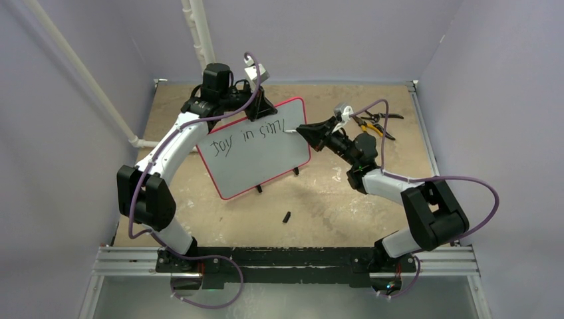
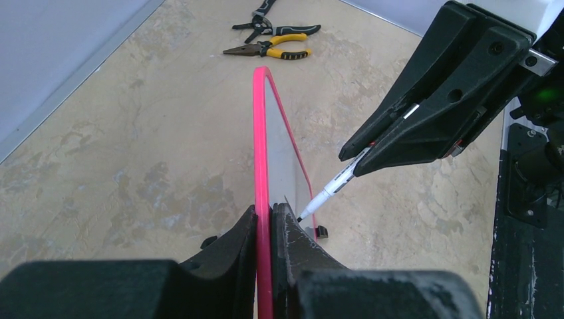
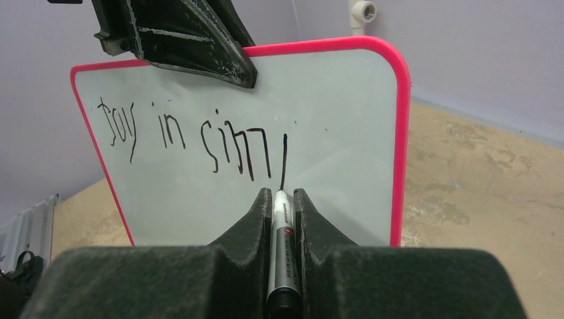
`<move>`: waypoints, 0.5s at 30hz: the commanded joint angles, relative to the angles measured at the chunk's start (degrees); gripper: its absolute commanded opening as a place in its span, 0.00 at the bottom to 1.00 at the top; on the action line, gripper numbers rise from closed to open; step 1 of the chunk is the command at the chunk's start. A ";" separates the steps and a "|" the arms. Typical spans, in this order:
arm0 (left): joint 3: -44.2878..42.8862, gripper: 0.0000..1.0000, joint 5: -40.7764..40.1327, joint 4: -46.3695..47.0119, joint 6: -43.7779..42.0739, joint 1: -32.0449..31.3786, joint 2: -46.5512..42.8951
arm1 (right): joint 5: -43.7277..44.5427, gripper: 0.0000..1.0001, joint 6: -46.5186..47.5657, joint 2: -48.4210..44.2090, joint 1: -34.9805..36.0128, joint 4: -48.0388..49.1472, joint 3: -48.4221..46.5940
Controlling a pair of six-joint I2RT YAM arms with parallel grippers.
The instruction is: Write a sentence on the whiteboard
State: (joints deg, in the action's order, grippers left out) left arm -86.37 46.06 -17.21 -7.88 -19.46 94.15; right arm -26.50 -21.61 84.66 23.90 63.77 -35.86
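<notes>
Whiteboard point(image 1: 256, 149) upright on the table point(image 1: 332, 199), left gripper point(image 2: 265, 216) clamped on its top rim. Right gripper point(image 3: 282, 199) clamped on a marker point(image 3: 282, 239), tip against the writing face just right of the sentence point(image 3: 186, 136), reading "Joy in sim".

Rectangular pale grey-white whiteboard point(image 3: 332, 166) with a smooth, faintly glossy face and shiny red-pink plastic rim. Beige worktop point(image 2: 133, 166) looks matt, mottled like stone. Matt black moulded-plastic left gripper point(image 2: 265, 222), scuffed whitish at its fingers point(image 2: 292, 232); right gripper point(image 3: 282, 196) alike but cleaner. Smooth white plastic marker point(image 3: 282, 226). Near the worktop's far right corner, yellow-handled pliers point(image 2: 266, 48) with dull metal jaws.
</notes>
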 commanded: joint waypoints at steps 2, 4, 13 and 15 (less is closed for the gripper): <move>1.83 0.00 2.45 -4.87 -0.39 1.00 -0.56 | 2.33 0.00 1.06 -1.30 0.44 -1.85 0.61; 1.84 0.00 2.58 -4.75 -0.30 1.01 -0.55 | 1.80 0.00 0.83 -2.15 0.45 -1.37 0.55; 1.90 0.00 2.63 -4.67 -0.26 1.05 -0.50 | 2.56 0.00 -2.90 -4.68 0.42 5.69 -0.07; 1.90 0.00 2.71 -4.67 -0.25 1.01 -0.54 | 3.61 0.00 -2.92 -4.40 0.42 6.58 -0.65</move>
State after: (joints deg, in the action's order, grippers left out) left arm -86.35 46.74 -17.28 -7.05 -19.40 93.97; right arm -25.91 -23.35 81.49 24.16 65.34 -35.59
